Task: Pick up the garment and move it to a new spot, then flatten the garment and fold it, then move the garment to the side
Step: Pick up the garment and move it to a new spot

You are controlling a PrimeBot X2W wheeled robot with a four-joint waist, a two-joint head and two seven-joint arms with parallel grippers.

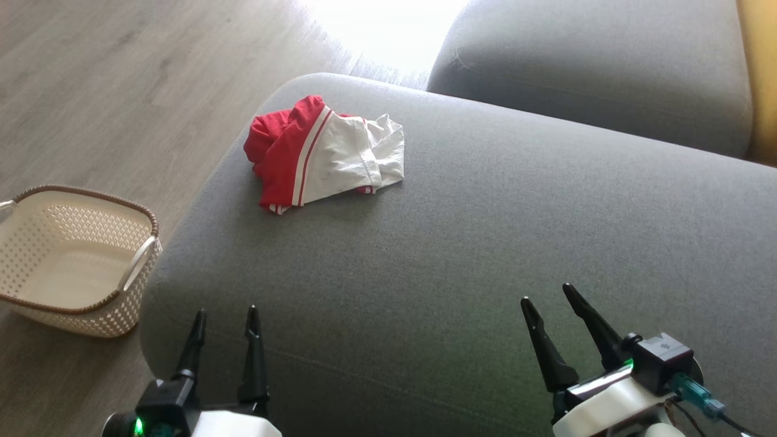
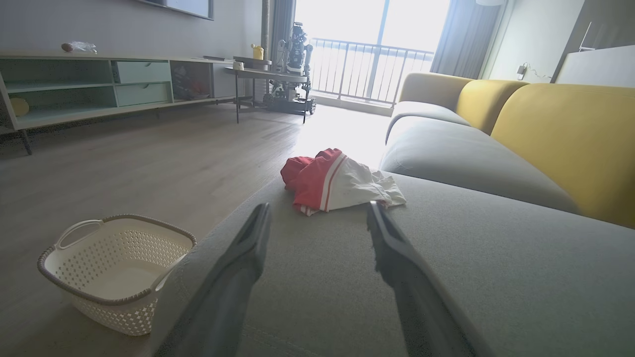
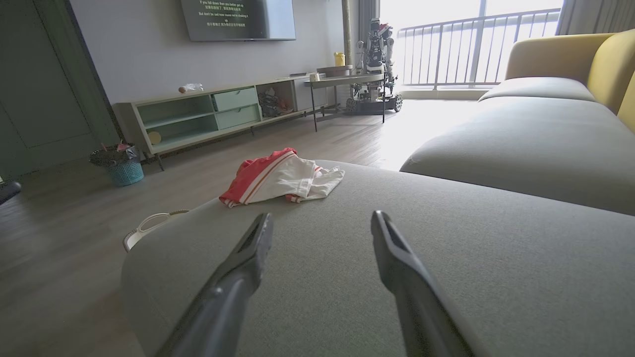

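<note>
Red and white crumpled cloth garment (image 1: 328, 152): lies in a loose heap on the grey fabric sofa seat (image 1: 461, 261), close to the seat's far left edge; no gripper touches it.
Left gripper (image 1: 226, 311): fingers apart and empty, above the near left edge of the seat.
Right gripper (image 1: 546, 294): fingers apart and empty as well, above the near right part of the seat.
Risk of pushing: a low reach may shove the heap over the seat's rounded left edge.
Risk of partial grasp: the heap has several layers, so the fingers may pinch only the top white one and the rest would drag on the seat.
Risk from softness: fingertips pressed too deep may also catch the seat's fabric.
Cream perforated plastic basket (image 1: 149, 218): on the floor just beside the seat's left side; I think a slipped garment could land there.
</note>
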